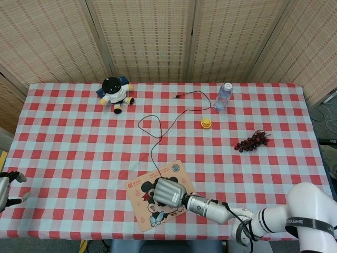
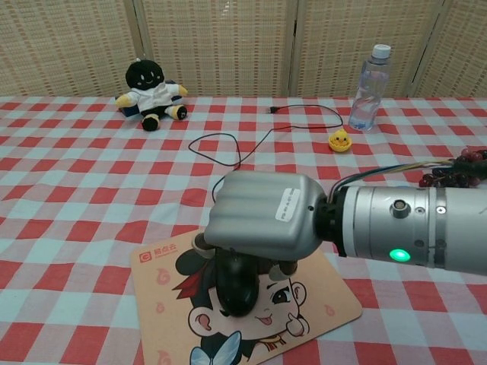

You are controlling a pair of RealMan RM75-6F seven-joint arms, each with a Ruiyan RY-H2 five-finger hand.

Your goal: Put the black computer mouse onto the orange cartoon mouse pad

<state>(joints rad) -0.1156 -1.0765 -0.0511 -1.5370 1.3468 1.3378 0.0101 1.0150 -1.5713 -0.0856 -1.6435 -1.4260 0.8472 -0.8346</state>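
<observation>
I am holding the black computer mouse from above in my right hand, fingers curled down around its sides and clamped on it. The mouse is sitting over the middle of the orange cartoon mouse pad, on the printed face; the chest view does not show whether its underside is already touching the pad. My left hand is waiting at the table's near left edge, well apart, gripping nothing, fingers apart as far as I can see.

Handling, as I judge it: the mouse is a light, rigid plastic shell with a smooth, somewhat slippery curved back, so I am taking it by its two flanks rather than the crown. It is not fragile, but its cable is trailing back across the checked tablecloth in a loop toward the far side and is probably adding a slight drag, so I am expecting the mouse to want to swivel on release. The pad looks thin and floppy; it could slide on the cloth under a sideways push.

Count:
- one mouse
- one pad
- one cable
- one plush doll
- one water bottle
- one yellow toy duck
- one bunch of dark grapes
</observation>
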